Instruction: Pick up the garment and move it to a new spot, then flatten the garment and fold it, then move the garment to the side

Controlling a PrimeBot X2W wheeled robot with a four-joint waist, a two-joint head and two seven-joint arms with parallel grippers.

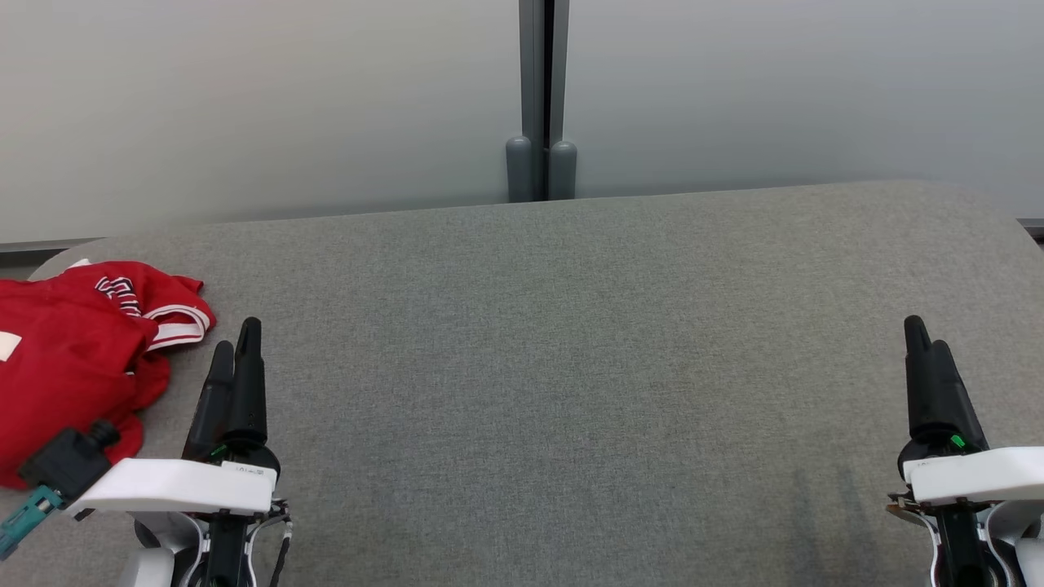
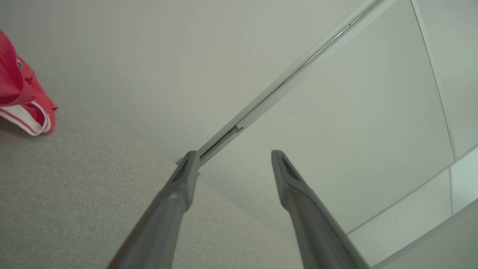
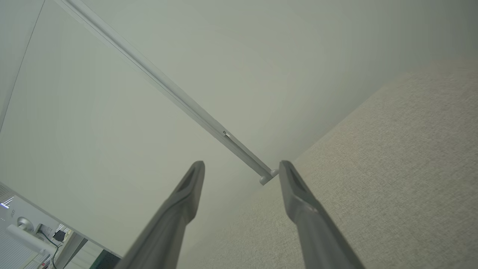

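Observation:
A red garment (image 1: 73,359) with white trim lies crumpled at the left edge of the grey table (image 1: 571,367); a corner of the garment (image 2: 22,97) shows at the left of the left wrist view. My left gripper (image 1: 236,342) stands open just right of the garment, apart from it, with nothing between its fingers; in its wrist view the left gripper (image 2: 233,157) has its two fingers spread. My right gripper (image 1: 926,338) rests at the lower right over bare table. The right gripper (image 3: 242,166) is open and empty.
Pale wall panels rise behind the table, joined by a grey post (image 1: 541,98) at the middle. The table's far right corner (image 1: 1003,204) is rounded. A desk with cables (image 3: 48,239) shows at the lower left of the right wrist view.

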